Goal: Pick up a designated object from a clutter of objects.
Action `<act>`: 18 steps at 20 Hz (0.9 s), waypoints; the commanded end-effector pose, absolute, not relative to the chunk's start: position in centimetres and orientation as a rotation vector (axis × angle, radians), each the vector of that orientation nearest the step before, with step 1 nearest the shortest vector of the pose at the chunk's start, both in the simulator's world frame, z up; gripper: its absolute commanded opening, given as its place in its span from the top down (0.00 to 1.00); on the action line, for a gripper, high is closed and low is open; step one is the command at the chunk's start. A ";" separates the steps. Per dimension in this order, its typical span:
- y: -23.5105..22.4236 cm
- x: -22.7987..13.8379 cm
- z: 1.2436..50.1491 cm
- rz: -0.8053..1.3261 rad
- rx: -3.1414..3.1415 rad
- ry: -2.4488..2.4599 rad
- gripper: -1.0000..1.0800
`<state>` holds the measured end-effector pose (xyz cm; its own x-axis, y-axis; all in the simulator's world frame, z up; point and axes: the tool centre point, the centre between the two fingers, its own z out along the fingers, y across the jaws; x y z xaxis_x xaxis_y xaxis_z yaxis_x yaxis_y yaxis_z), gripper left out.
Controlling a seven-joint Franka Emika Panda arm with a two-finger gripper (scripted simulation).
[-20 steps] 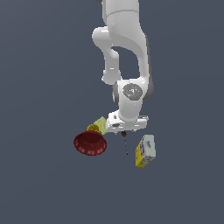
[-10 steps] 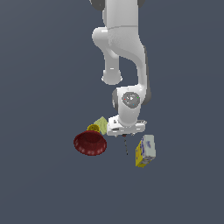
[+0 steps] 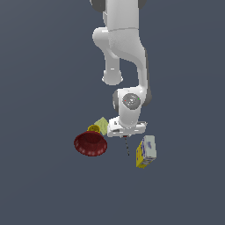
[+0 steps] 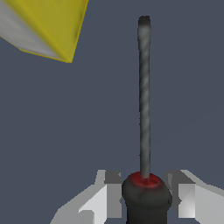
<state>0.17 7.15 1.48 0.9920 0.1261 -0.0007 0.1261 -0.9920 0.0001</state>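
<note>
The screwdriver (image 3: pixel 127 147) lies on the dark floor between the dark red bowl (image 3: pixel 90 143) and the yellow-and-blue box (image 3: pixel 146 151). My gripper (image 3: pixel 126 135) is low over its handle end. In the wrist view the gripper (image 4: pixel 146 197) has one finger (image 4: pixel 109 197) on each side of the red-and-black handle, and the jaws stand pressed against it. The long dark shaft of the screwdriver (image 4: pixel 144 96) points away from the hand. A corner of the box (image 4: pixel 43 26) also shows in the wrist view.
A small yellow round thing (image 3: pixel 93 128) and a pale yellow-green flat square (image 3: pixel 102 124) lie behind the bowl, close to the hand on the exterior view's left. The box lies close on the exterior view's right.
The arm has come down a little, bringing the hand lower onto the screwdriver's handle. The objects have not moved.
</note>
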 end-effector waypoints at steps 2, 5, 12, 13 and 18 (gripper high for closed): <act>7.2 0.2 1.5 0.000 3.135 0.199 1.00; 7.2 0.2 1.5 -0.001 3.135 0.198 1.00; 7.9 0.1 3.2 -0.001 3.135 0.198 1.00; 8.1 0.1 3.6 -0.001 3.135 0.198 1.00; 9.5 0.1 6.8 -0.001 3.135 0.199 1.00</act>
<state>0.04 8.98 5.68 0.9921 0.1258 -0.0021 0.1258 -0.9921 0.0004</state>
